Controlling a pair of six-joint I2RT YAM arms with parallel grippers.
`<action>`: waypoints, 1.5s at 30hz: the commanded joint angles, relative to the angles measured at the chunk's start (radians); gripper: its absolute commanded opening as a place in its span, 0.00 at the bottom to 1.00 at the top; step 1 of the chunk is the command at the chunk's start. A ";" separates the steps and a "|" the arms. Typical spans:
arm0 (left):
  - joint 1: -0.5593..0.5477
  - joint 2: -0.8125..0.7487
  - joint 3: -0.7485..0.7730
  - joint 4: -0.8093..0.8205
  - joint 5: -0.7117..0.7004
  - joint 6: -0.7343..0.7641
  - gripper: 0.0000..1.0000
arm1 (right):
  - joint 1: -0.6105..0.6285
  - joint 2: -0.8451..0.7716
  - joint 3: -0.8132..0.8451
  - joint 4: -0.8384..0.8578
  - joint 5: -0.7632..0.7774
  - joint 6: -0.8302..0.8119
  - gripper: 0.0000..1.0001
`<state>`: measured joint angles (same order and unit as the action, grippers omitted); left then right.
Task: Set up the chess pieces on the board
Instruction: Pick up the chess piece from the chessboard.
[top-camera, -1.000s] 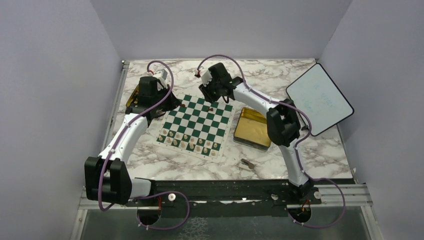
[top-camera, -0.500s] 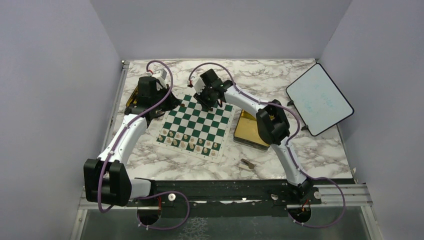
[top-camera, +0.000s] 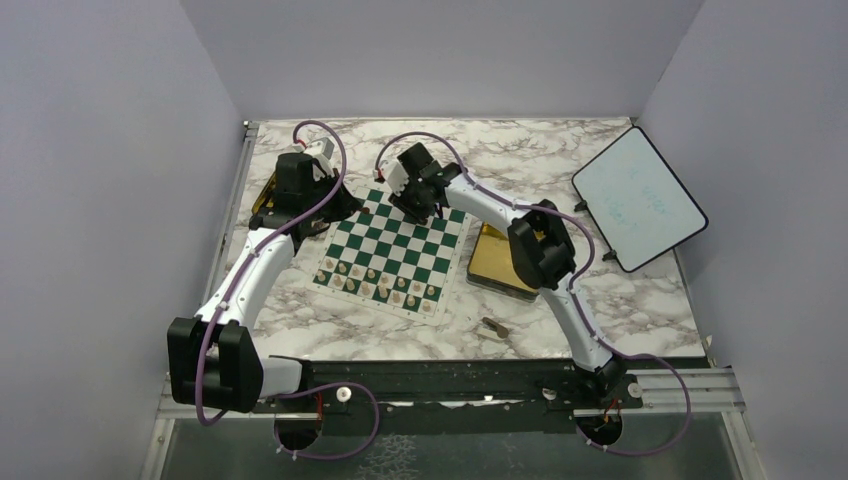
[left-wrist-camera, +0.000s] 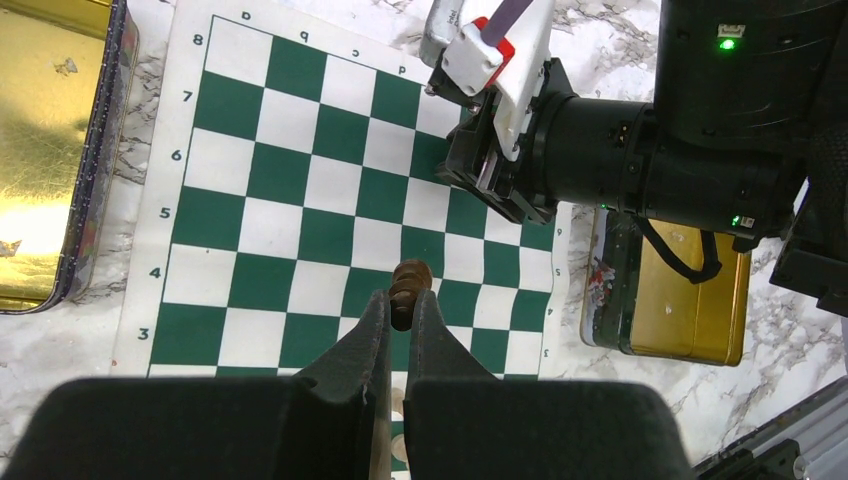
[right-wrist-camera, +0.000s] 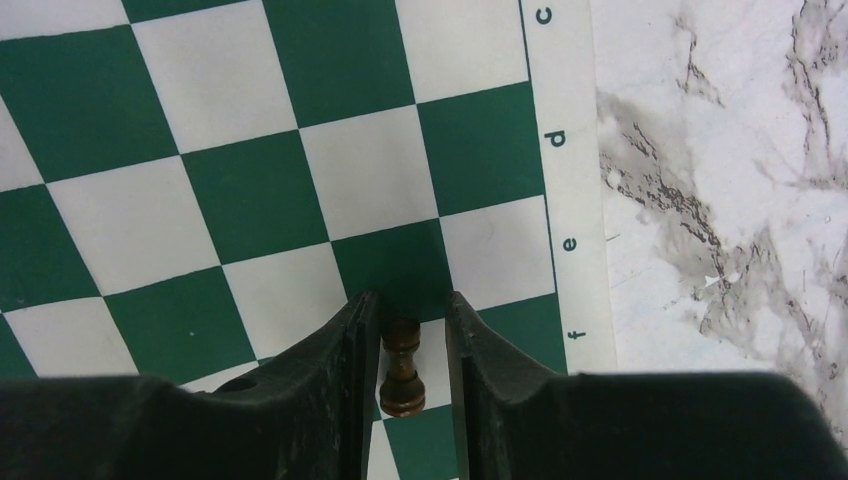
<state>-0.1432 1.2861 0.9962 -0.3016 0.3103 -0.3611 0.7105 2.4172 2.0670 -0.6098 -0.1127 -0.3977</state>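
The green and white board (top-camera: 400, 243) lies mid-table, with pale pieces (top-camera: 380, 285) along its two near rows. My left gripper (top-camera: 322, 208) hovers by the board's far left corner. In the left wrist view it (left-wrist-camera: 400, 300) is shut on a dark brown piece (left-wrist-camera: 409, 285), held above the board (left-wrist-camera: 300, 200). My right gripper (top-camera: 420, 203) is low over the board's far edge. In the right wrist view its fingers (right-wrist-camera: 408, 312) stand open on either side of a dark brown piece (right-wrist-camera: 402, 378). That piece lies on its side on the board (right-wrist-camera: 250, 200).
A gold tin (top-camera: 500, 262) sits right of the board and another (top-camera: 263, 196) at its far left. A white tablet (top-camera: 640, 198) leans at the far right. A small piece (top-camera: 493, 326) lies on the marble table near the front.
My right gripper has moved down onto the lone dark piece on the board, now straddling it. The left arm has not moved.
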 joint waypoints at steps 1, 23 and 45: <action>0.006 -0.031 0.012 0.008 0.024 0.011 0.00 | 0.010 0.036 0.039 -0.031 0.027 -0.018 0.34; 0.008 -0.037 0.009 0.013 0.031 0.005 0.00 | 0.012 0.042 0.087 -0.108 0.025 0.015 0.29; 0.010 -0.028 0.002 0.021 0.030 -0.006 0.00 | -0.003 -0.291 -0.440 0.570 0.235 0.311 0.18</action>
<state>-0.1387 1.2781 0.9962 -0.3008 0.3244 -0.3618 0.7143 2.2051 1.7149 -0.3176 0.0174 -0.2111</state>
